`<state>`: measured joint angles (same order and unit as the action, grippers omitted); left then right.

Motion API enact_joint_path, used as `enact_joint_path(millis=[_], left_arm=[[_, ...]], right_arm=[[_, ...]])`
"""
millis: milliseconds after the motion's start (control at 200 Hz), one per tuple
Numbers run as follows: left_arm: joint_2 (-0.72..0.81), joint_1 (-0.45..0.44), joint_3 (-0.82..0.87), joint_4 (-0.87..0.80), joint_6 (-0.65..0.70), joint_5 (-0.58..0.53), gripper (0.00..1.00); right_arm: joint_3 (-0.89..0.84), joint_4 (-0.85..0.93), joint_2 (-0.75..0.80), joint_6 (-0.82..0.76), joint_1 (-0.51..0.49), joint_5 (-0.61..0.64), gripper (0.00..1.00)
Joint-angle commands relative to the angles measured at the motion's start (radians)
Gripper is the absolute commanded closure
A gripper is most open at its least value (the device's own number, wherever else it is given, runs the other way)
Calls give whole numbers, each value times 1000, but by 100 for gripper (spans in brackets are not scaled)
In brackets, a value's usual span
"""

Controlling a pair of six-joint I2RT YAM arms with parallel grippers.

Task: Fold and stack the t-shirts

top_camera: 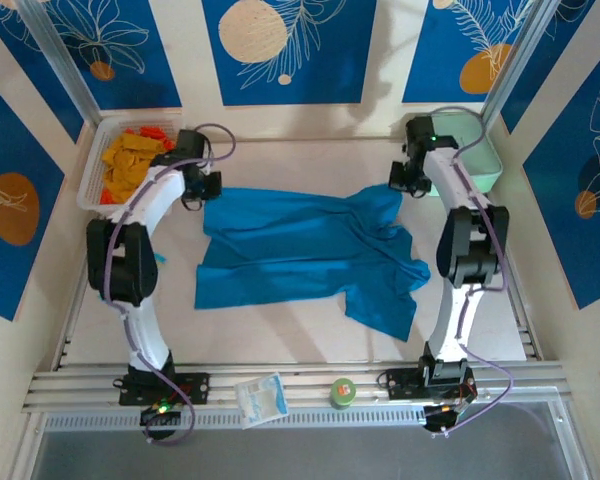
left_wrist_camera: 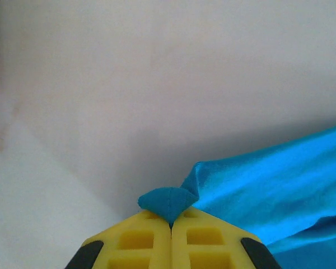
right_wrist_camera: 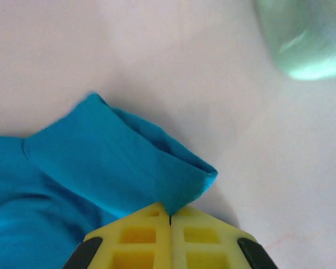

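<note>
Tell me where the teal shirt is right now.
Top view: the teal shirt lies spread across the middle of the table, its far corners pinched by the left gripper and right gripper.

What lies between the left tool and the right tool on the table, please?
The teal t-shirt stretches between the left tool and right tool, each pinching its edge, as the top external view shows.

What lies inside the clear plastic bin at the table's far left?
Crumpled yellow and orange items, apparently cloth, lie in the clear plastic bin; anything beneath that pile is covered.
</note>
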<state>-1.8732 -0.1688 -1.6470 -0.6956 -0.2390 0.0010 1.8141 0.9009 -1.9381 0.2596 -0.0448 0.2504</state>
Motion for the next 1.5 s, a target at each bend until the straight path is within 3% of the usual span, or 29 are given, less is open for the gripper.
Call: enact_joint_path(millis=[0,295,585,775,1061,1326,1496], left_arm=[[131,-9,-44,-58,-21,20,100],[416,-8,-94,-182,1,55,100],[685,-8,-185,-273,-28,186,100],[832,-8,-311,-364,-29,148,99],[975,-9,-455,-461,-31,93,100],[1014,-9,-476,-483,-17,30,100],[988,-9,-428,-452,17,-13,100]], right_arm=[[-23,9,180,-25,0,-22,100],[45,94,569,-62,-6,-51,100],[393,302,766,-63,-13,-85,100],[694,416,804,-58,-18,-99,100],[837,369,922,-14,-46,-112,100],[875,335,952,-35,-68,-71,100],[789,309,926,-86,-99,11,100]])
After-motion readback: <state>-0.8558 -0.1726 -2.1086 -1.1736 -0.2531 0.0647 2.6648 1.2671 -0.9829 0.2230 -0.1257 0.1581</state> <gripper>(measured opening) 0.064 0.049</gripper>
